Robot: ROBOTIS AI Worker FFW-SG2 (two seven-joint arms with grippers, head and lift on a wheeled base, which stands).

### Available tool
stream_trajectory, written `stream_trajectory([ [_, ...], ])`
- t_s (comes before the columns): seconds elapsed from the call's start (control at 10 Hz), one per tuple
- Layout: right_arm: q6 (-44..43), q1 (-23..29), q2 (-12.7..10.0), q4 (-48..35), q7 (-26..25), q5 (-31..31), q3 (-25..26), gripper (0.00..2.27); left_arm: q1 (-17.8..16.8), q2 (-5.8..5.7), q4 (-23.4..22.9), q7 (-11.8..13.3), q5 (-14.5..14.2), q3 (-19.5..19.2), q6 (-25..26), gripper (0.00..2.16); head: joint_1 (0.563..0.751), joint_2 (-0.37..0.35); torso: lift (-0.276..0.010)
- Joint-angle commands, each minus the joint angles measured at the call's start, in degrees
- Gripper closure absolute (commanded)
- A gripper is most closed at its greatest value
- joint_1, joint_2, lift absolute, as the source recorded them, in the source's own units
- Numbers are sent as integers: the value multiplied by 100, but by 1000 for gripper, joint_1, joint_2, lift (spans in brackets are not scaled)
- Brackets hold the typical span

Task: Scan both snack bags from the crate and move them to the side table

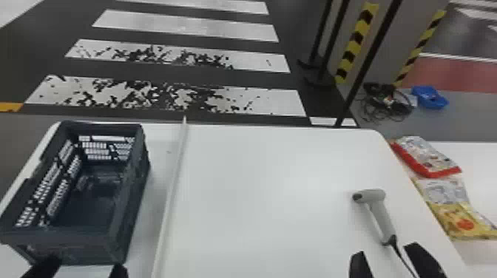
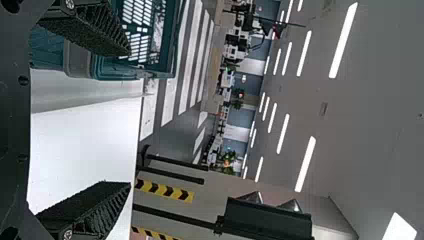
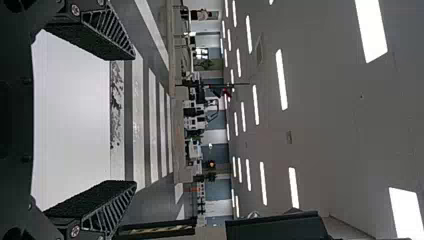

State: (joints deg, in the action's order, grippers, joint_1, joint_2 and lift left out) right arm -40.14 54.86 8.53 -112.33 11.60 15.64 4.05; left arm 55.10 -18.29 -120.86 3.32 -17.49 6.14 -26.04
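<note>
Two snack bags lie on the side table at the right: a red and white bag [image 1: 425, 157] farther back, and a yellow and white bag [image 1: 456, 210] nearer. The dark crate [image 1: 127, 207] at the left of the main table holds no bag that I can see. The grey scanner [image 1: 377, 210] rests near the table's right side. My left gripper [image 1: 87, 271] is open by the crate's near end; in its wrist view the left gripper [image 2: 127, 120] has nothing between its fingers. Just nearer than the scanner, my right gripper [image 1: 388, 258], also the right gripper [image 3: 132, 120], stands open and holds nothing.
A thin pale strip [image 1: 173, 185] runs across the main table [image 1: 266, 192], right of the crate. Black poles [image 1: 362, 63] rise behind the table's right corner. Cables [image 1: 388, 103] and a blue object [image 1: 429, 98] lie on the floor beyond.
</note>
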Motion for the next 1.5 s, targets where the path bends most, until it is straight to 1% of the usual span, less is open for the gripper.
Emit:
stream_trajectory([
  [0.0, -138, 34, -1, 18, 0, -9, -18, 107, -9, 1, 27, 2, 0, 2, 16, 66, 695, -149, -95],
  [0.5, -261, 104, -1, 35, 0, -35, -53, 107, -44, 10, 63, 19, 26, 81, 34, 66, 695, -155, -95],
  [0.8, -384, 183, 17, 18, 0, -53, -79, 107, -9, 10, -8, 19, 123, 107, 51, 66, 695, -162, -95],
  [1.4, -366, 227, 17, 27, -9, -61, -44, 103, -17, 19, 19, 11, 149, 160, 122, 66, 695, -175, -95],
])
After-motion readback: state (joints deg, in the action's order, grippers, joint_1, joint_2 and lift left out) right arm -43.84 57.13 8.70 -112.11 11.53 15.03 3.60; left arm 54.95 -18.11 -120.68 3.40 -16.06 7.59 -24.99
